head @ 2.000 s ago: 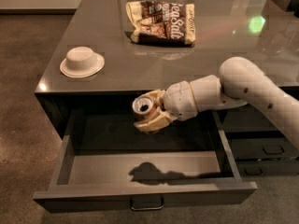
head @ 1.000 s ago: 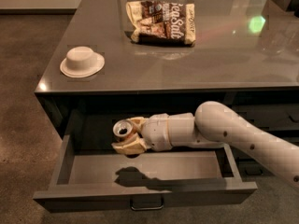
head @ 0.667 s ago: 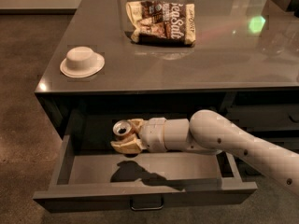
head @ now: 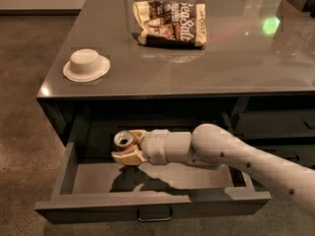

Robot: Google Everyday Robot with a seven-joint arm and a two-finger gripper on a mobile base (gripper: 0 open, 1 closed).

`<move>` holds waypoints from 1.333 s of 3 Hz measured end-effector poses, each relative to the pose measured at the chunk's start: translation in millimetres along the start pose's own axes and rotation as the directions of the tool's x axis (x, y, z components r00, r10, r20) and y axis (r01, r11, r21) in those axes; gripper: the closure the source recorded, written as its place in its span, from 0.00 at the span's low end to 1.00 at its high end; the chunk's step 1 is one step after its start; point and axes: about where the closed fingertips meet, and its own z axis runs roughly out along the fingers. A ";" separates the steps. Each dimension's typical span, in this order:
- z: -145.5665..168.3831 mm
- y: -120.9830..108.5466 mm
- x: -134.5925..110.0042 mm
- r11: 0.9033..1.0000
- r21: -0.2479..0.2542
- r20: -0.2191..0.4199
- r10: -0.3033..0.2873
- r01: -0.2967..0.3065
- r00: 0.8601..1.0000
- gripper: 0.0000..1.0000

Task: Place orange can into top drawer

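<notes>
The top drawer (head: 147, 200) is pulled open below the counter, with a small metal handle on its front. My gripper (head: 129, 147) reaches in from the right over the left part of the drawer. It is shut on the orange can (head: 125, 140), whose silver top with pull tab faces the camera. The can is held a little above the drawer floor, and its shadow falls on the floor beneath.
A brown-and-cream snack bag (head: 171, 23) lies at the back of the grey counter (head: 236, 63). A white upturned bowl (head: 86, 65) sits at the counter's left front. Narrower stacked drawers (head: 275, 127) are to the right. My white arm crosses the drawer's right side.
The gripper with the can moved left and down from the drawer's middle to inside its left part, and is still moving left.
</notes>
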 end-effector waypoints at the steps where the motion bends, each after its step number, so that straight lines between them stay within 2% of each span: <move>1: 32.5 1.4 20.3 1.000 0.015 0.035 0.019 -0.019 0.999 1.00; 2: 53.5 2.8 30.3 0.999 0.042 0.067 0.014 -0.017 0.998 0.81; 4: 59.8 -5.3 20.9 0.994 0.101 0.106 -0.053 0.042 0.993 0.35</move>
